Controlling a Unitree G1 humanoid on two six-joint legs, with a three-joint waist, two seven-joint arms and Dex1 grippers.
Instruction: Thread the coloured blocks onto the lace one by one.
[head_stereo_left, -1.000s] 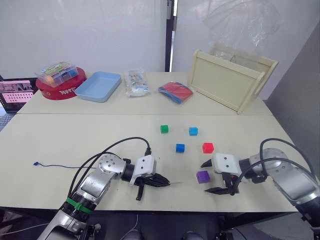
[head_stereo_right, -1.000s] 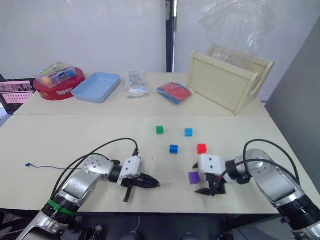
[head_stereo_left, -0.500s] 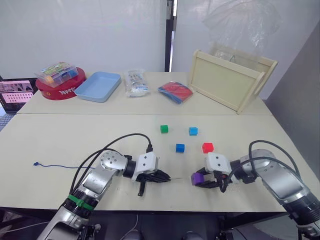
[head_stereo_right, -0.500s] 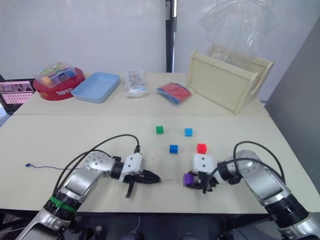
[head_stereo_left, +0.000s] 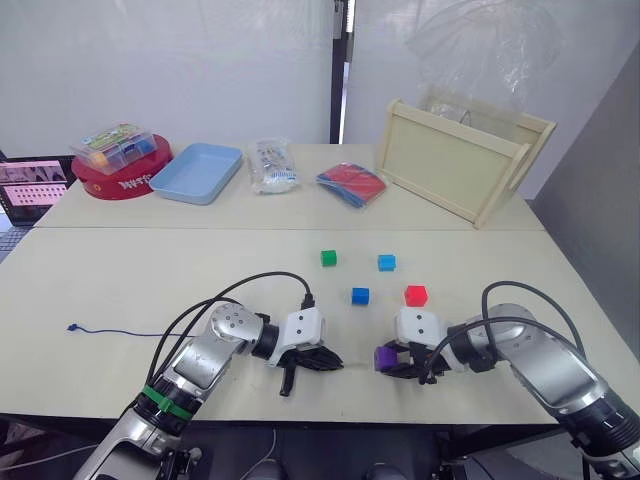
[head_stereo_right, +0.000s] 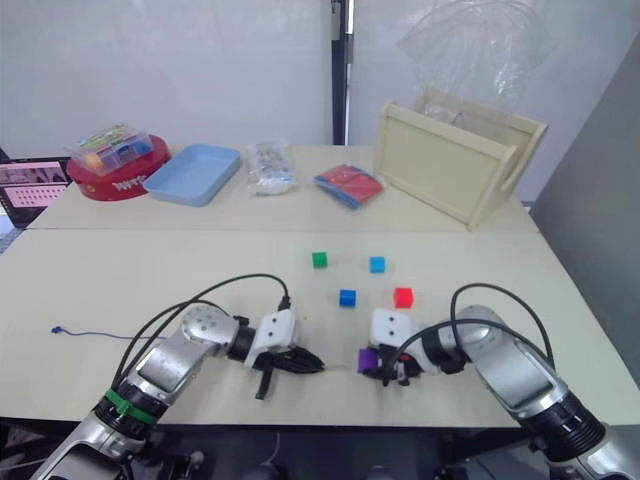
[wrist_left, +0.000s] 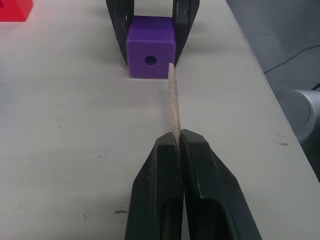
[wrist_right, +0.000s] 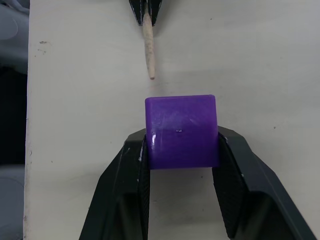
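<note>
**Grippers at the table's near edge, lower centre**

Right gripper (wrist_right: 180, 150): clamped on purple block (wrist_right: 181, 131), hole facing left.
Left gripper (wrist_left: 177, 150): pinched together on pale tip (wrist_left: 173, 102) of lace (head_stereo_left: 110, 332), tip just short of hole.
Green (head_stereo_left: 328, 258), light blue (head_stereo_left: 387, 262), blue (head_stereo_left: 360, 296), red (head_stereo_left: 416, 295) blocks: mid-frame, loose on table (head_stereo_left: 150, 280).

Two pale tables (head_stereo_left: 120, 270) stand pushed together (one behind the other). Behind them is a white wall (head_stereo_left: 180, 70). A grey wall (head_stereo_left: 600, 170) is on the right.
</note>
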